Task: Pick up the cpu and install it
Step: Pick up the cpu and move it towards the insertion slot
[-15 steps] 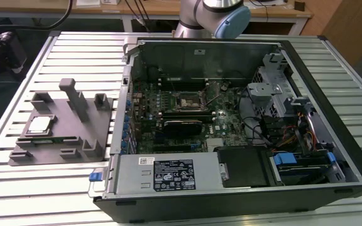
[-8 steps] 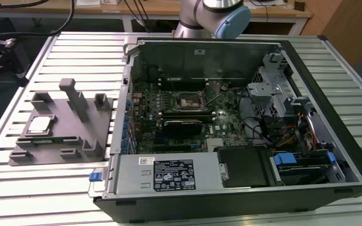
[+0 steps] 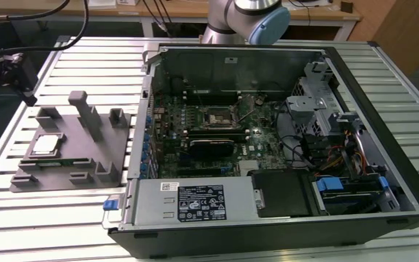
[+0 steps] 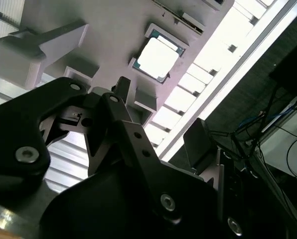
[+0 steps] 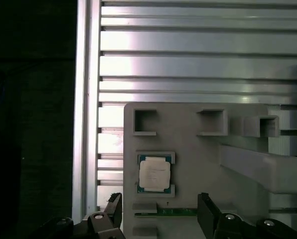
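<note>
The black gripper (image 5: 160,216) hovers partly open, empty, near the small silver-topped square cpu (image 5: 155,174), nested in a grey plastic holder (image 5: 198,164) apparently to fix its pose.

an open computer case (image 3: 231,73) lies on a slatted metal table (image 3: 85,54), its motherboard (image 3: 173,112) and silver power supply (image 3: 195,202) exposed. just beside it, at the exterior view's left, a grey fixture (image 3: 85,142) holds a green memory stick (image 5: 163,212).
</note>
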Available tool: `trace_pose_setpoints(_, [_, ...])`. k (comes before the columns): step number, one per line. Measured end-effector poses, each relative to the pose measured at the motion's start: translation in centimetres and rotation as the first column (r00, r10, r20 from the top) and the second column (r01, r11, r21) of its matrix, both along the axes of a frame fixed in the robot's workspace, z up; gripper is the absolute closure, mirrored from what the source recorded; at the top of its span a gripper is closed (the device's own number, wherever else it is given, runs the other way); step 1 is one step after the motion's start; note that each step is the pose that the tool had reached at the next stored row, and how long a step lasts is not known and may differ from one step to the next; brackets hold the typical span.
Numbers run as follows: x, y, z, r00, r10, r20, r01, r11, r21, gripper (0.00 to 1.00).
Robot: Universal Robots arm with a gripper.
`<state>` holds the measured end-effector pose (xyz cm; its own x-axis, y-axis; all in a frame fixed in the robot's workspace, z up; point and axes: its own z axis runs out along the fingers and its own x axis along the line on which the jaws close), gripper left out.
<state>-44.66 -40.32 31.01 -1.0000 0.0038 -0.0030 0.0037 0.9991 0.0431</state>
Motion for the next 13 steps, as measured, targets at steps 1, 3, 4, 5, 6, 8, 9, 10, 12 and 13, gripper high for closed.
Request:
trace_pose_setpoints(1, [0.0, 0.00, -0.18, 1.0000, 0.000, -0.0011, 0.000, 1.0000, 0.0000, 0.29])
trace_pose_setpoints(3, [0.0, -0.01, -0.53, 1.0000, 0.000, -0.0034, 0.000, 1.0000, -0.0001, 0.29])
trace_pose_setpoints(4, [0.0, -0.01, -0.71, 1.0000, 0.000, -0.0044, 0.000, 1.0000, -0.0001, 0.29])
trace_pose_setpoints(5, [0.0, -0.02, -0.90, 1.0000, 0.001, -0.0052, -0.001, 1.0000, 0.0000, 0.29])
trace_pose_setpoints(6, [0.0, -0.04, -1.07, 1.0000, 0.004, -0.0054, -0.004, 1.0000, 0.0000, 0.29])
trace_pose_setpoints(8, [0.0, -0.05, -1.43, 0.9999, 0.009, -0.0056, -0.009, 1.0000, 0.0000, 0.29])
trace_pose_setpoints(9, [0.0, -0.05, -1.59, 0.9999, 0.010, -0.0057, -0.010, 0.9999, -0.0001, 0.29])
trace_pose_setpoints(10, [0.0, -0.07, -1.73, 0.9999, 0.011, -0.0056, -0.011, 0.9999, -0.0001, 0.29])
trace_pose_setpoints(12, [0.0, -0.09, -1.85, 0.9999, 0.011, -0.0056, -0.011, 0.9999, 0.0000, 0.29])
trace_pose_setpoints(13, [0.0, -0.10, -1.92, 0.9999, 0.011, -0.0056, -0.011, 0.9999, 0.0000, 0.29])
